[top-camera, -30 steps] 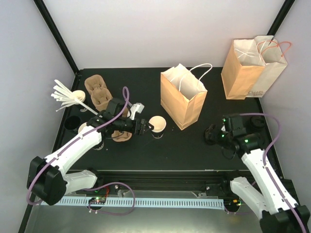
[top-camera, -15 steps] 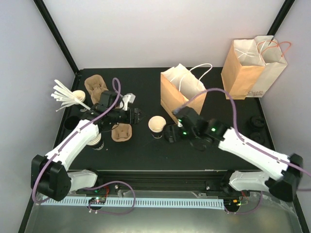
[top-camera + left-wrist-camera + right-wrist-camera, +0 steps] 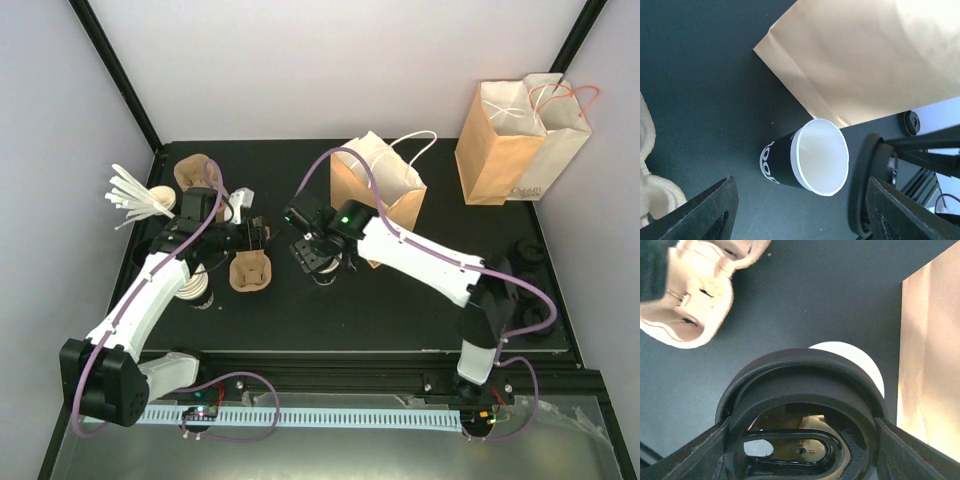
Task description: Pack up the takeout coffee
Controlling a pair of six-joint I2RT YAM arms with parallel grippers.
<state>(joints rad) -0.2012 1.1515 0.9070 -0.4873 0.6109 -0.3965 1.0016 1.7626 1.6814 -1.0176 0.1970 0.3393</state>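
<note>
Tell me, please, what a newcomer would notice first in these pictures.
The right gripper, stretched far across the table, holds a black lid over the open paper cup at the centre. Behind the cup stands a brown paper bag, open at the top; the left gripper hangs open to the cup's left.

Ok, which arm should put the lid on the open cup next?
Right. The right fingers hold the black lid close over the open cup; the left fingers are open, empty, set back beside the cup carrier.

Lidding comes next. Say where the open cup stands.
Top view, mid-table: the cup sits under the right gripper and its lid, left of the near paper bag.
</note>
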